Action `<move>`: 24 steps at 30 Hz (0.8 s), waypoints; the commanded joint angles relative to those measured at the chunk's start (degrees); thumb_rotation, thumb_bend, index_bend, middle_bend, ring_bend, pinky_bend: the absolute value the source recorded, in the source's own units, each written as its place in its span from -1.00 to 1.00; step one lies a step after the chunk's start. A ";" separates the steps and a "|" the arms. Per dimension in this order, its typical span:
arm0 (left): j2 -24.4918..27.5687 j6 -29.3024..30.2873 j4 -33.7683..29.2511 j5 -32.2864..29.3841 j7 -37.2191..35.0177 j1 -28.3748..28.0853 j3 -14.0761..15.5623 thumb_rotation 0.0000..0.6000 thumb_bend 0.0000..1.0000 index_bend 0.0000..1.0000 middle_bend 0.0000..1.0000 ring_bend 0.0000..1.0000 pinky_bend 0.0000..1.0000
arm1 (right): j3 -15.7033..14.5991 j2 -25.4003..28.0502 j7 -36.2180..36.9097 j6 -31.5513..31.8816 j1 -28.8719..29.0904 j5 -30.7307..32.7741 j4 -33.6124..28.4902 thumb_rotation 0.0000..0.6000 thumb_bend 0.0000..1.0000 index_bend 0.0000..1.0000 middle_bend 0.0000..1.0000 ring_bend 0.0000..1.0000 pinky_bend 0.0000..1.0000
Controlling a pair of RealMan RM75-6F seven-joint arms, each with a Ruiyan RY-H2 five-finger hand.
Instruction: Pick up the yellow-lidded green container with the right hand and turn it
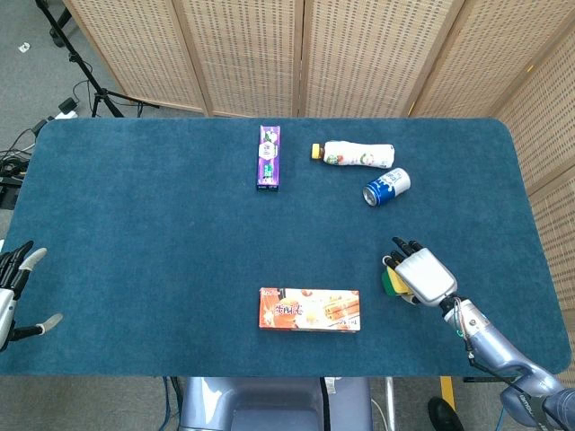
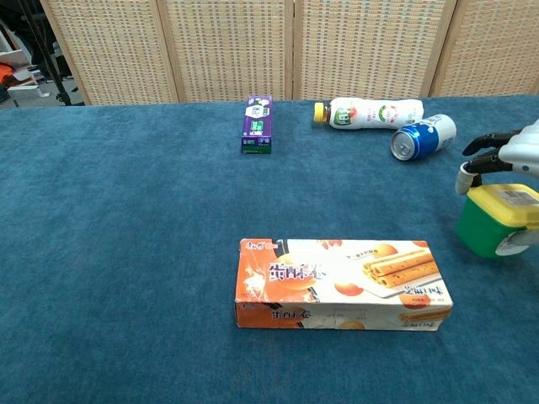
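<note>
- Container [image 2: 490,220] is tilted in the right hand, right of the biscuit box [image 2: 341,284].
- Right hand [image 1: 420,276] is covering its yellow lid — fingers [image 2: 472,167] curling down around it, gripping.
- Left hand [image 1: 16,292] is resting open at the table's edge.

I'm seeing bright, even, diffuse lighting in both views, only faint soft shadows lying under objects on the blue table [image 1: 162,233], no glare, focus staying sharp, no obvious edge distortion.
</note>
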 commanded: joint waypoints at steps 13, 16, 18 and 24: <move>0.24 -0.17 -0.20 0.27 -0.07 -0.03 0.25 1.00 -1.00 -0.90 -1.00 -1.00 -0.90 | 6.95 -11.80 42.18 8.34 -3.19 7.60 13.76 1.00 -0.01 -0.01 -0.10 -0.67 -0.48; 0.20 -0.26 -0.23 0.27 0.04 -0.07 0.27 1.00 -1.00 -0.90 -1.00 -1.00 -0.90 | 7.44 -14.42 46.37 7.74 -3.69 9.03 17.37 1.00 0.10 -0.01 -0.09 -0.67 -0.50; 0.19 -0.28 -0.23 0.20 0.09 -0.06 0.25 1.00 -1.00 -0.90 -1.00 -1.00 -0.90 | 7.42 -16.14 48.04 7.11 -4.01 9.74 20.14 1.00 0.13 -0.01 -0.09 -0.67 -0.50; 0.13 -0.62 -0.20 -0.20 0.19 -0.18 0.12 1.00 -1.00 -0.90 -1.00 -1.00 -0.90 | 6.82 -21.62 51.80 6.78 -4.58 9.67 29.78 1.00 0.19 0.00 -0.09 -0.67 -0.55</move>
